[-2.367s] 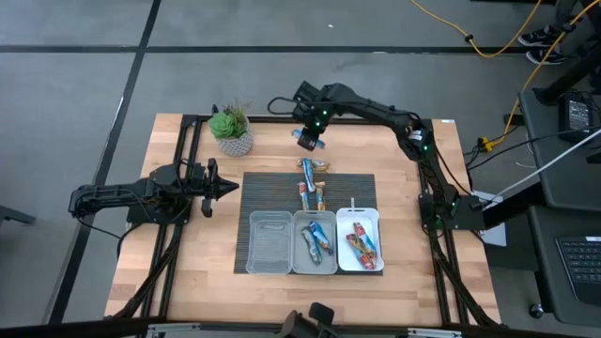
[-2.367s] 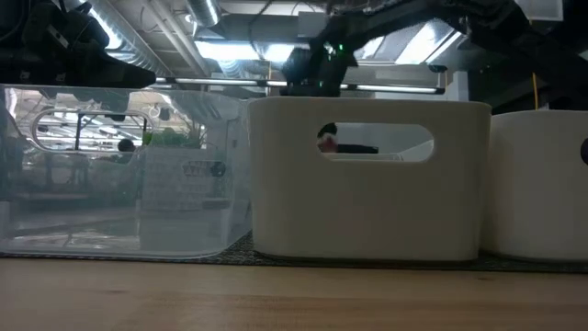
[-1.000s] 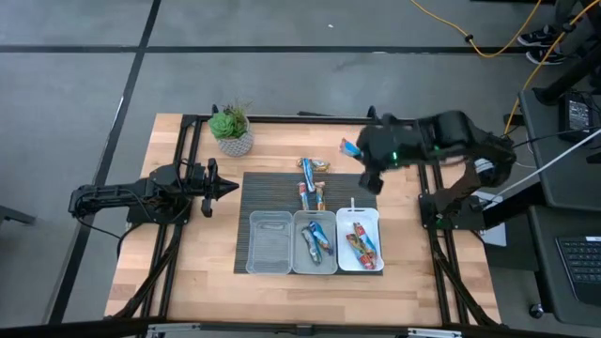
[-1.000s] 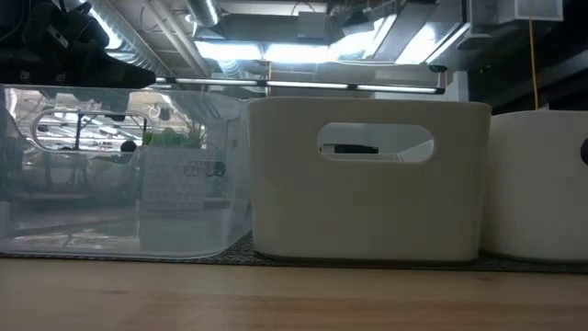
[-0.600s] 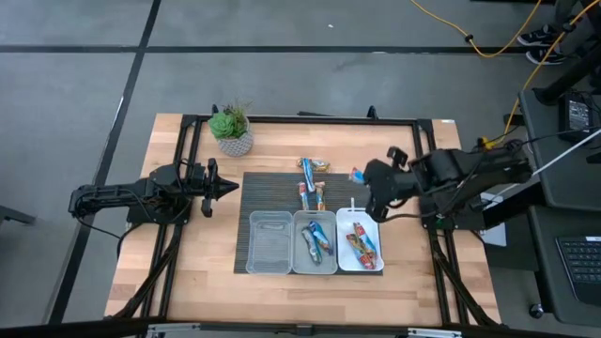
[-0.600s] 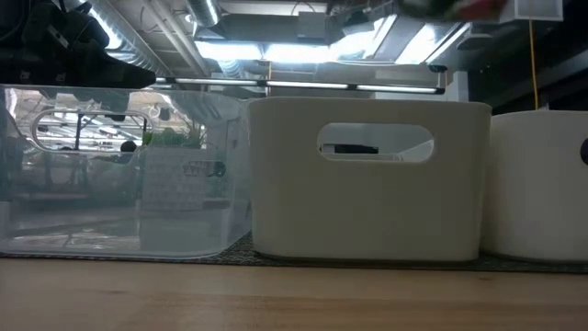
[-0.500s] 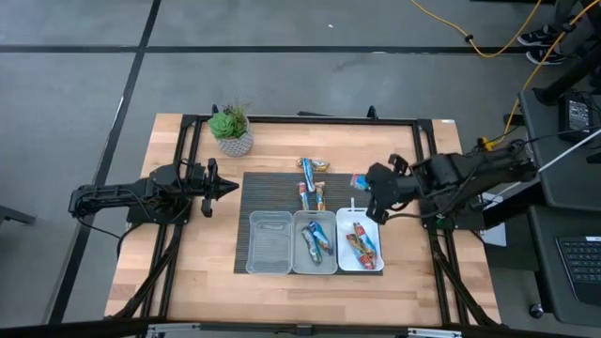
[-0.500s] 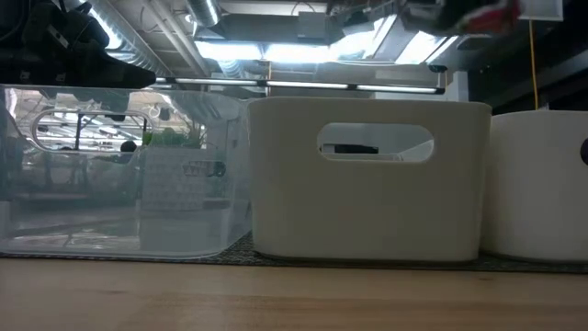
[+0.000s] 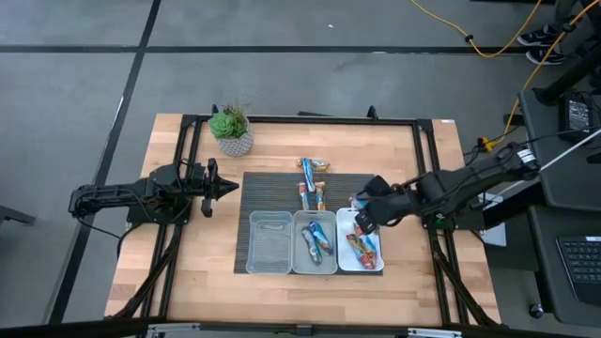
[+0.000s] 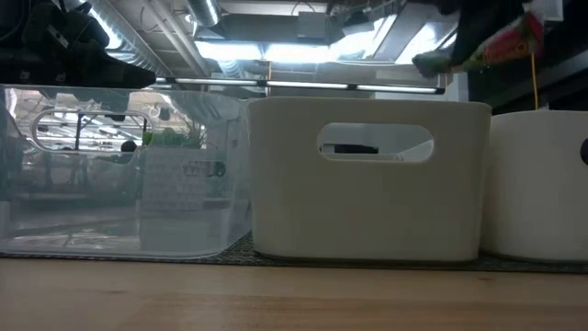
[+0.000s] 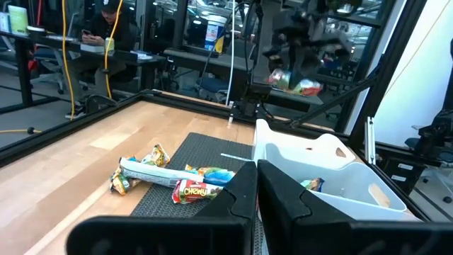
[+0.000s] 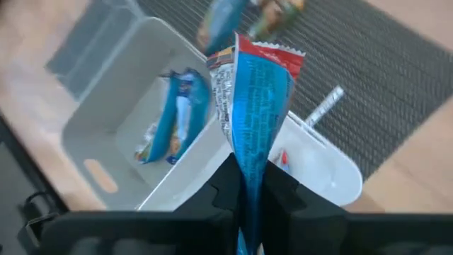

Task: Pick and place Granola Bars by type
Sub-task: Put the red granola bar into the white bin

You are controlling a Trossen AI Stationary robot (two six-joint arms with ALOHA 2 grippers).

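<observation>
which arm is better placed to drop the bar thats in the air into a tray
Right. The right end effector is shut on the bar and hovers at the rim of the right tray. The left end effector, shut and empty, waits off the mat.

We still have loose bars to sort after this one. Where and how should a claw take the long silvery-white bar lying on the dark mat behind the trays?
Grip the silvery-white bar across its narrow width near mid-length, coming straight down. It lies flat, propped across neighbouring bars, so both long edges look free; its ends sit against other wrappers.
</observation>
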